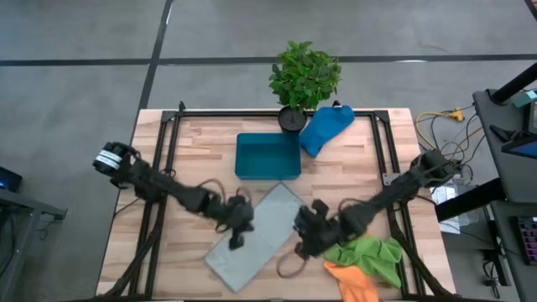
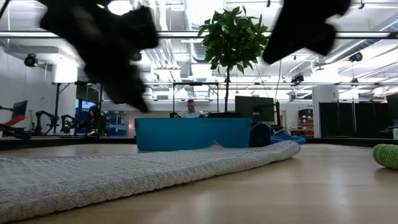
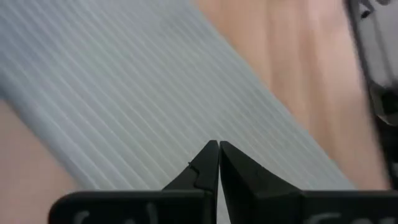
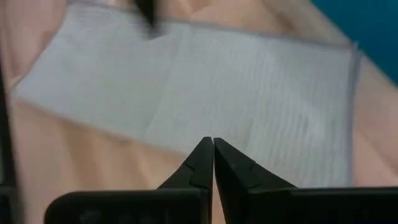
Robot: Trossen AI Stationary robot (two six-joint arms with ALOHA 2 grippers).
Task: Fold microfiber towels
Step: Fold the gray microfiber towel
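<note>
A: Grey-white towel (image 1: 256,237)?
B: Flat, lying slantwise on the table (image 1: 352,172), near the blue tray (image 1: 268,156).
A: Grippers?
B: Left gripper (image 1: 236,241) over the towel's left edge, right gripper (image 1: 302,246) at its right edge — both clenched, empty.
A: Others?
B: Blue towel (image 1: 325,128) by the potted plant (image 1: 304,82); green towel (image 1: 370,254) and orange towel (image 1: 352,283) heaped together at the front right.

Light wooden plank desk (image 1: 201,151) with a black frame along its edges. Near the middle front, a grey-white towel (image 1: 256,237) spread flat and lying diagonally; just beyond it, a rigid blue tray (image 1: 268,156); at the far edge, a potted plant (image 1: 302,84) with a bright blue towel (image 1: 325,128) bunched just to its right. At the near right corner, a lime green towel (image 1: 376,254) and an orange towel (image 1: 352,283) heaped together, touching.
</note>
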